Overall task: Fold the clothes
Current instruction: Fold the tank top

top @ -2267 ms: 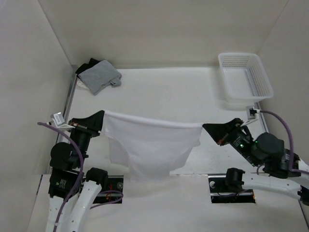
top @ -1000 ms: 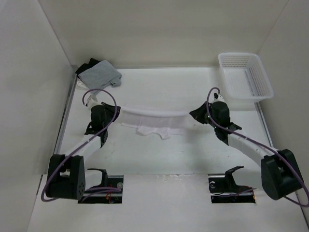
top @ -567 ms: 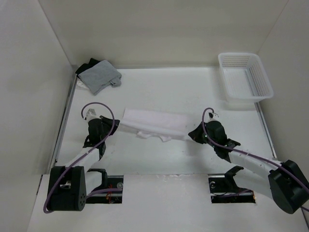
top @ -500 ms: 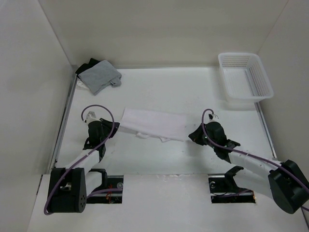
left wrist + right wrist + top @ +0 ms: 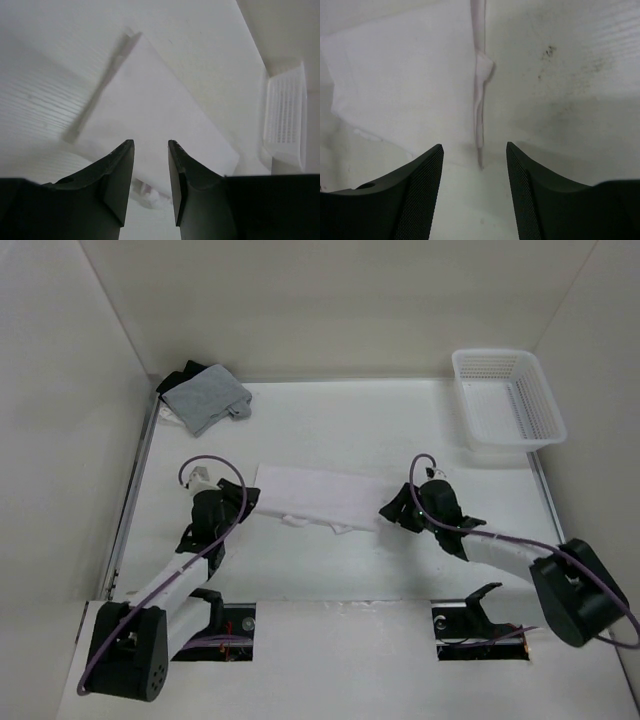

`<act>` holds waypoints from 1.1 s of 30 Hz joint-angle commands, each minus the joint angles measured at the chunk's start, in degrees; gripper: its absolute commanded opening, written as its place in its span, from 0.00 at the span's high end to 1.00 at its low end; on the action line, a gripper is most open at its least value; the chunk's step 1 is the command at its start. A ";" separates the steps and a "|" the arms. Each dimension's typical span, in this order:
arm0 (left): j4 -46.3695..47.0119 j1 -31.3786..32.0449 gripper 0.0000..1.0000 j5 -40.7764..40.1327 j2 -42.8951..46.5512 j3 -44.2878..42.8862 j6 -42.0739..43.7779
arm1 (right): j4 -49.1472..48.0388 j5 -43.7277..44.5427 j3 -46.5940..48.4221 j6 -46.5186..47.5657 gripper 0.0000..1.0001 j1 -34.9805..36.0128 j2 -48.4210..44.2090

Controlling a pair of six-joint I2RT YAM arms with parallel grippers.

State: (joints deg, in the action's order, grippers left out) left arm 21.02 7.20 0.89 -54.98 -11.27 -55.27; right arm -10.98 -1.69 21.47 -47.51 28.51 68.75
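As it lies flat, white shirt (image 5: 318,496) spans left-right, slightly slanted.

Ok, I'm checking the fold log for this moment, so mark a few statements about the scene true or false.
1. The white shirt lies on the table between the left hand and the right hand. True.
2. The right hand is shut on the shirt. False: its jaws stand apart with nothing between them.
3. The shirt sits in the basket. False: it lies outside it, on the table.
4. The grey garment lies at the far left corner. True.
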 commanded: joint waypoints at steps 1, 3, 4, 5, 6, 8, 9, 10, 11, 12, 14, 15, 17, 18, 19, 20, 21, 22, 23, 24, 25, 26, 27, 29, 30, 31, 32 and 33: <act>2.19 6.71 0.69 -5.27 -1.18 -4.20 2.17 | -10.53 -6.56 2.87 -0.21 0.44 -0.87 8.13; 3.06 9.79 0.69 -7.03 -1.71 -4.64 2.79 | -14.92 -7.97 2.96 -2.41 0.47 -0.87 12.96; 3.50 10.85 0.69 -7.56 -1.80 -4.73 3.23 | -16.86 -8.15 2.96 -3.63 0.50 -0.87 15.16; 3.85 11.47 0.69 -7.74 -1.80 -4.90 3.41 | -18.53 -8.24 3.13 -5.39 0.53 -0.87 17.36; 4.12 12.00 0.69 -7.74 -1.54 -4.99 3.50 | -20.29 -8.50 3.31 -6.88 0.59 -0.87 19.38; 4.65 12.87 0.69 -7.57 -1.01 -5.08 3.58 | -24.59 -9.20 3.05 -9.96 0.71 -1.05 22.03; 5.08 13.40 0.69 -7.56 -0.66 -4.99 3.67 | -26.70 -9.47 2.53 -11.28 0.76 -1.74 22.39; 5.44 13.93 0.69 -7.65 -0.39 -4.91 3.76 | -29.59 -9.64 1.56 -12.77 0.84 -2.71 22.48; 5.79 14.46 0.69 -7.65 -0.13 -4.82 3.67 | -31.80 -9.47 0.42 -13.66 0.88 -3.59 21.78; 5.97 15.07 0.69 -7.65 -0.13 -4.82 3.67 | -32.95 -8.86 -0.72 -14.10 0.91 -4.29 20.12; 6.23 16.56 0.69 -7.48 -0.21 -4.99 3.76 | -32.09 -7.45 -3.18 -13.84 0.93 -5.09 14.95; 6.32 17.61 0.69 -7.56 -0.30 -5.08 3.76 | -30.26 -6.58 -4.32 -13.32 0.94 -5.18 11.53; 7.02 20.07 0.69 -7.91 -1.00 -5.08 3.94 | -22.99 -4.56 -5.91 -11.22 0.94 -5.01 3.01; 7.46 21.30 0.69 -8.18 -1.44 -5.08 4.02 | -18.24 -3.15 -6.35 -9.81 0.94 -4.83 -1.64; 7.72 22.19 0.68 -8.44 -1.79 -5.08 3.94 | -12.54 -1.31 -6.44 -8.15 0.94 -4.83 -6.91; 8.16 23.33 0.68 -8.62 -2.41 -5.17 3.85 | -6.22 0.88 -6.01 -6.39 0.94 -4.74 -11.92; 8.60 24.30 0.68 -8.71 -2.85 -5.26 3.76 | -0.24 3.34 -5.22 -4.37 0.94 -4.22 -16.50; 8.86 25.09 0.68 -8.71 -3.29 -5.34 3.76 | 5.13 5.63 -4.08 -2.52 0.94 -3.60 -20.46; 9.13 25.88 0.68 -8.71 -3.73 -5.43 3.67 | 9.53 7.48 -2.68 -0.76 0.94 -2.99 -23.54; 9.48 26.41 0.68 -8.71 -4.16 -5.43 3.50 | 12.53 8.54 -1.36 0.56 0.93 -2.46 -25.23; 9.74 26.85 0.68 -8.79 -4.34 -5.43 3.41 | 15.87 9.51 0.74 2.23 0.93 -2.11 -26.55; 9.92 26.94 0.68 -8.80 -4.52 -5.52 3.32 | 18.08 10.04 3.11 3.72 0.93 -1.75 -26.82; 10.01 27.03 0.68 -8.80 -4.61 -5.52 3.23 | 19.76 10.30 5.57 5.13 0.93 -0.97 -26.04; 10.01 26.85 0.68 -8.53 -4.08 -5.43 3.15 | 20.74 11.27 10.24 7.42 0.93 1.40 -22.62; 10.01 26.77 0.68 -8.53 -3.56 -5.26 3.06 | 20.74 12.06 12.78 8.56 0.93 2.80 -19.91; 9.92 26.51 0.68 -8.53 -2.94 -5.00 3.06 | 20.91 12.67 15.41 9.70 0.93 4.47 -16.84; 9.84 26.50 0.68 -8.62 -2.33 -4.73 3.06 | 21.35 13.20 18.22 11.02 0.93 6.32 -13.15; 9.66 26.33 0.68 -8.62 -1.80 -4.47 2.88 | 21.53 13.56 20.95 12.08 0.92 7.99 -9.46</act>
State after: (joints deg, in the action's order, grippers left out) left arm 27.22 33.78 -7.16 -59.00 -14.35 -52.31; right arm 7.16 8.62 35.44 -41.56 32.69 52.84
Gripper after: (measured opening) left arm 0.318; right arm 0.079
